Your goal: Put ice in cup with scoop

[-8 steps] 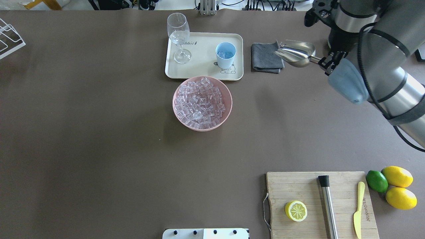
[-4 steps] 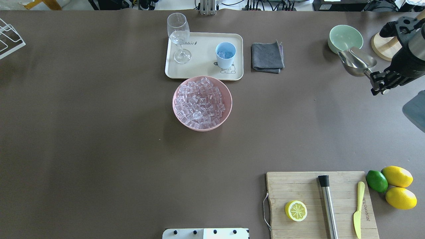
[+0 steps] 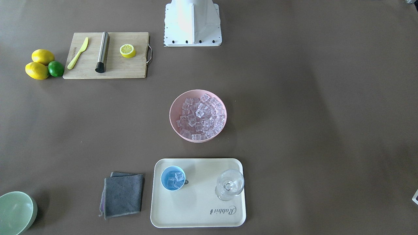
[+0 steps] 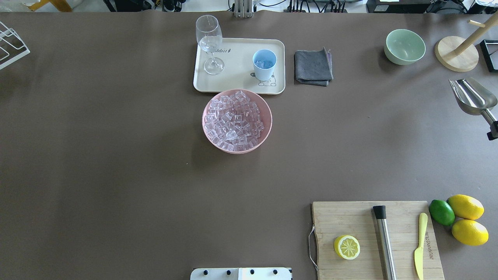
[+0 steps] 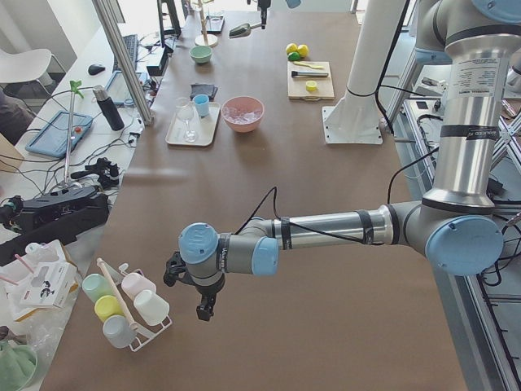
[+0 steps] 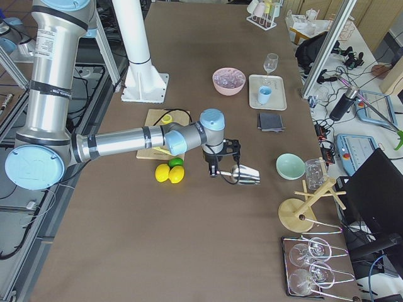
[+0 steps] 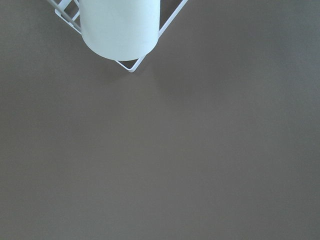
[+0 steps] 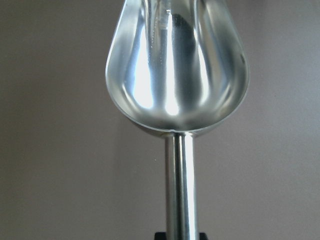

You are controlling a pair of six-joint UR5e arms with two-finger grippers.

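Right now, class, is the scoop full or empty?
Empty. The scoop shows a bare, shiny trough in the right wrist view, nothing inside.

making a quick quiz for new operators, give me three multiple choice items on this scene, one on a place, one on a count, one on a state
1. Where does the cup stand?
A. on the cutting board
B. on the tray, beside the wine glass
C. in the pink bowl

2. How many whole lemons lie by the lime?
A. one
B. four
C. two

3. What state is the scoop in?
A. empty
B. heaped with ice
C. holding a lemon half

Answers:
1. B, since the overhead view shows the cup and the glass sharing the tray.
2. C, since two yellow lemons sit next to the lime off the board's end.
3. A, since the right wrist view shows only bare steel in the trough.
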